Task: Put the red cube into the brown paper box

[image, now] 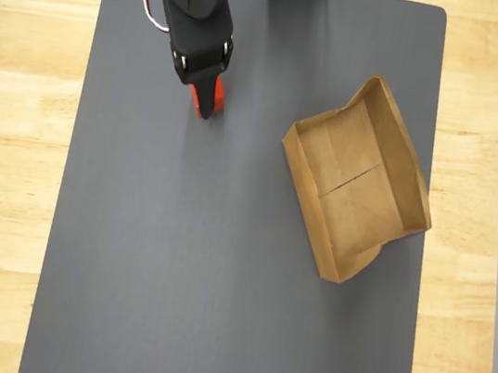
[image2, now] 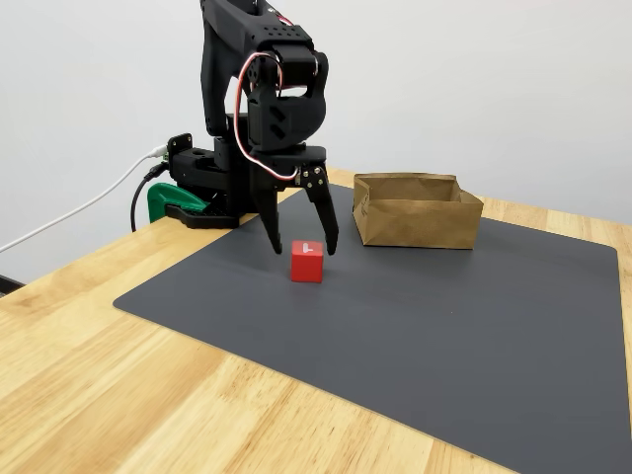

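My black two-finger claw [image2: 302, 248] hangs spread wide just behind the small bright red cube [image2: 307, 261], which sits ungrasped on the dark grey mat [image2: 415, 326], well apart from the empty brown paper box [image2: 416, 209], so grasp, carry and drop all remain.

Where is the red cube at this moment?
In the fixed view the red cube sits on the grey mat, just in front of the open gripper and left of the brown paper box.
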